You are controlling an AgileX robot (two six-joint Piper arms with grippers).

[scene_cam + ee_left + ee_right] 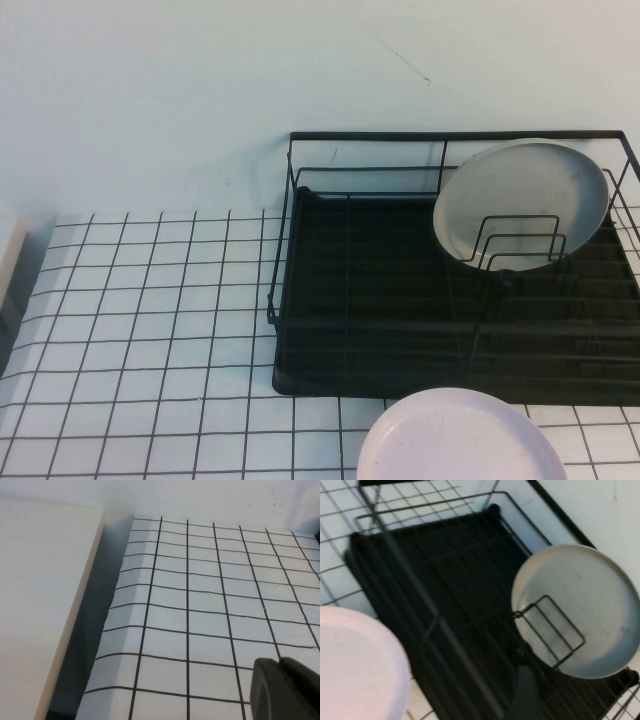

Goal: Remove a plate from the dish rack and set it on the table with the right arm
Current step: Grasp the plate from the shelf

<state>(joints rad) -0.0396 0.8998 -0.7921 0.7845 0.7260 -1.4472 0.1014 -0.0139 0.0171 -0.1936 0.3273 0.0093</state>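
Observation:
The light grey plate [520, 200] stands tilted against the upright dividers at the back right of the black dish rack [300, 300]. Neither arm shows in the high view. In the right wrist view the plate [590, 595] leans in the rack [445, 580], and my right gripper [522, 700] is a dark shape above the rack's tray, a short way from the plate's lower edge and not touching it. My left gripper [282, 690] is shut and empty, low over the tiled table [200, 605].
A pale pink plate [455, 440] lies flat on the table [150, 300] just in front of the rack; it also shows in the right wrist view [355, 665]. A white block [40, 605] borders the table's left side. A wall stands behind the rack.

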